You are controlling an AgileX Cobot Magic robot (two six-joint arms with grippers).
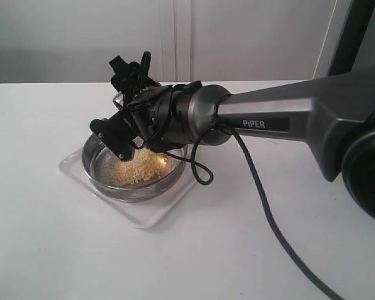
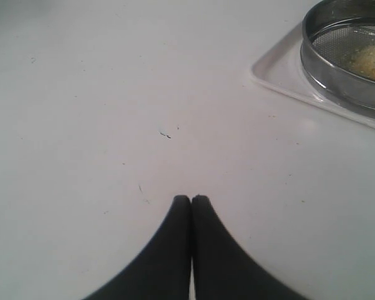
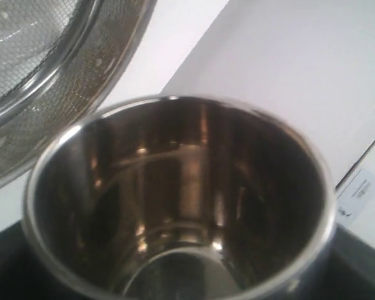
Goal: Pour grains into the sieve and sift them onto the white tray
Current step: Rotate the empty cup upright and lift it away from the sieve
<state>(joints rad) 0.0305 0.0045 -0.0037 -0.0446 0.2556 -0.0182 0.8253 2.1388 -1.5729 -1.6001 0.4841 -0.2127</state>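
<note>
White tabletop point(image 2: 81, 94): your right gripper point(image 1: 130, 78) clamps the empty steel cup point(image 3: 181, 206), tipped for pouring at the sieve's point(image 1: 94, 165) twelve o'clock. Grains point(image 1: 137, 169) lie inside, above the white tray point(image 1: 144, 215). Your left gripper point(image 2: 191, 200) is pressed together.

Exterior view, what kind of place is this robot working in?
Probably a robotics lab or test bench: a plain white table, a robot arm, white panels behind, and a sieve on a tray.

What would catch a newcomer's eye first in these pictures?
A long dark robot arm stretches from the right to the wide round steel sieve, which sits on the flat square white tray. A heap of fine yellow grains lies on its mesh, and the small shiny steel cup the arm holds looks empty.
</note>
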